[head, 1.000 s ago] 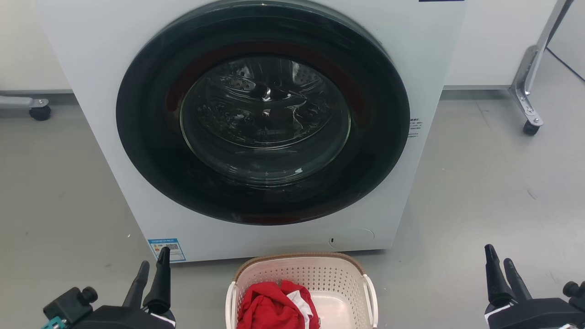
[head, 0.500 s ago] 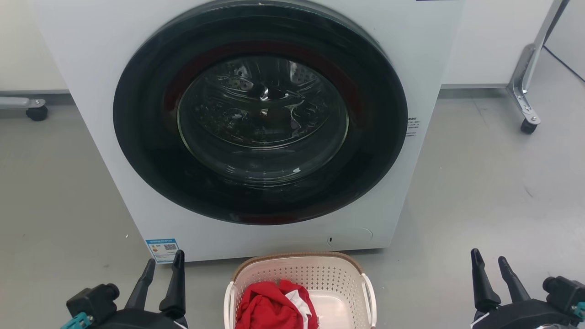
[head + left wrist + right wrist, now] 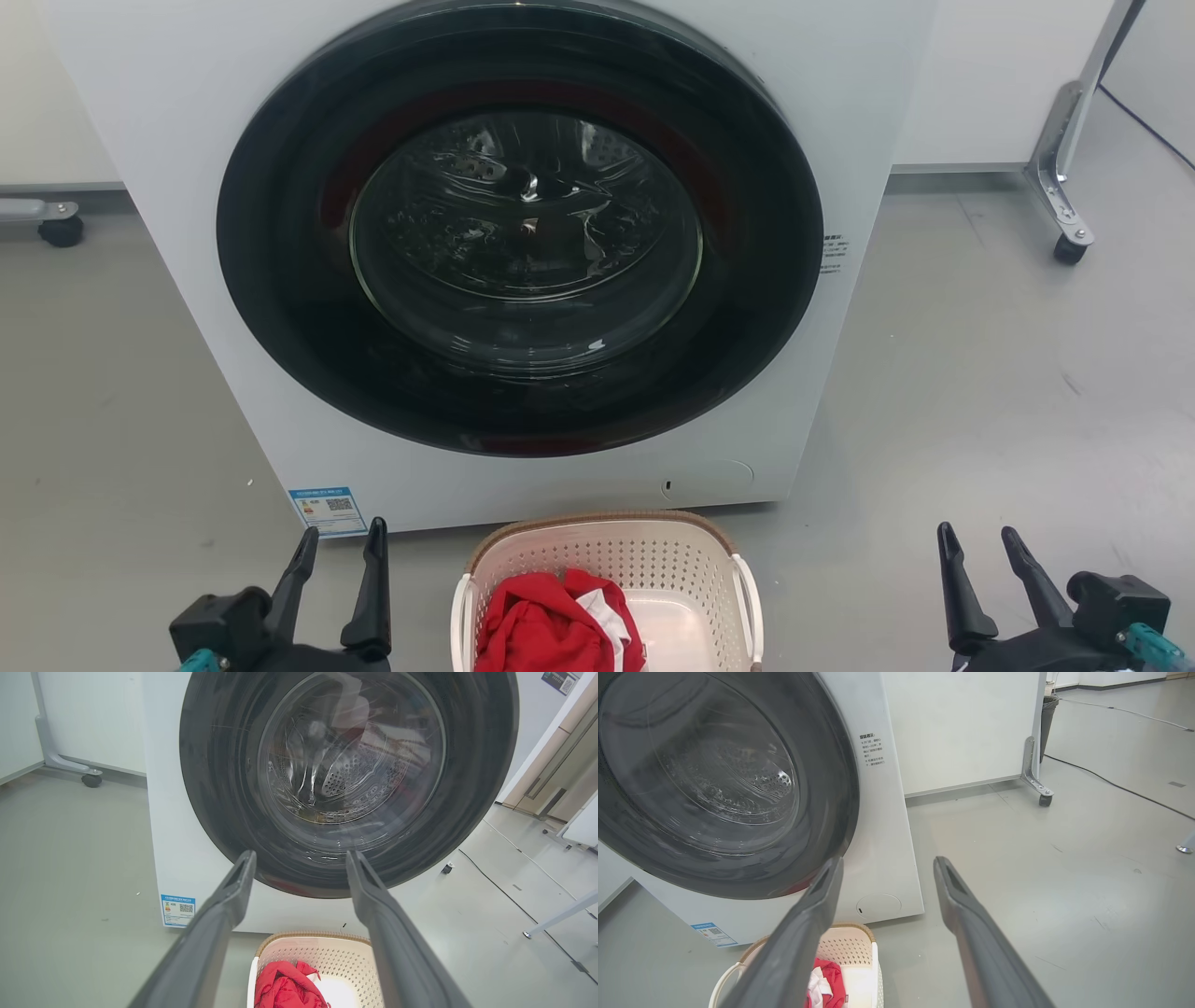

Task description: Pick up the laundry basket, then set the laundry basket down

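Approach step: laundry basket [image 3: 607,560] at 6 o'clock, ungrasped, before washing machine [image 3: 168,140]. Left gripper [image 3: 342,529] at 7, right gripper [image 3: 977,530] at 5, both spread, empty. Next, probably: reach side handles [image 3: 747,597].

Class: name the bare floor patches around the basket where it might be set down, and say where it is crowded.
Widest bare floor: right of the washing machine, toward the wheeled frame leg. Another patch lies left of it. Crowded: the strip between laundry basket and machine.

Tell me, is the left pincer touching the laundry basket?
Apart. The head view shows bare floor between the left pincer and the laundry basket.
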Tool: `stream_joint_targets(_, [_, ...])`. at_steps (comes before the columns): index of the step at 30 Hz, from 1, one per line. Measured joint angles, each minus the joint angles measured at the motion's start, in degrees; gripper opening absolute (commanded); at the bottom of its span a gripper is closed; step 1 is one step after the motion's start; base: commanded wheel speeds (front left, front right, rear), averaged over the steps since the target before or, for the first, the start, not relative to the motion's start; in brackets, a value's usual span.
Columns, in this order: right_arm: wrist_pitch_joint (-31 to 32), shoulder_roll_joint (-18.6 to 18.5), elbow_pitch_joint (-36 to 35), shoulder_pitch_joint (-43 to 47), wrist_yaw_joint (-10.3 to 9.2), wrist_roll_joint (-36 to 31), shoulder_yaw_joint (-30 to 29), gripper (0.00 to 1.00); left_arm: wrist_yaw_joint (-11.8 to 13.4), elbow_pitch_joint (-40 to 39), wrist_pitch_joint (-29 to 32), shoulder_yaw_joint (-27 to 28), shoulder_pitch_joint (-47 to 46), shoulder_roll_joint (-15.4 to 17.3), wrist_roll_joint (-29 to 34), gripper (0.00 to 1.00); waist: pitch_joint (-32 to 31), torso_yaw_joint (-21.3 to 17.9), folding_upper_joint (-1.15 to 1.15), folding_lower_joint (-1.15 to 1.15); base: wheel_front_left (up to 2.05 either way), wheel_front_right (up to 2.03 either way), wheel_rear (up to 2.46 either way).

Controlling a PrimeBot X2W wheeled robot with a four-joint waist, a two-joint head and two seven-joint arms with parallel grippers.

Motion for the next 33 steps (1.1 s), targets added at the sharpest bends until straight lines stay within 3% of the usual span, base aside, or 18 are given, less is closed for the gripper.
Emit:
stream_joint_targets(16, [-3.24,-1.14,2.82,-1.36,-1.38,-11.31,3.10,1.00,2.91,1.00,-3.28,-1.66,1.06,0.29,11.05,1.00,0.64,-0.29,0.00,0.00,0.00,0.00,0.00])
stream_joint_targets(33, [-3.25,-0.96,3.74,-1.39,-1.42,-11.40,2.32,1.00,2.99,2.56,-3.43,-0.55,2.14,-0.26,11.94,1.00,0.65,-0.05,0.00,0.00,0.00,0.00,0.00])
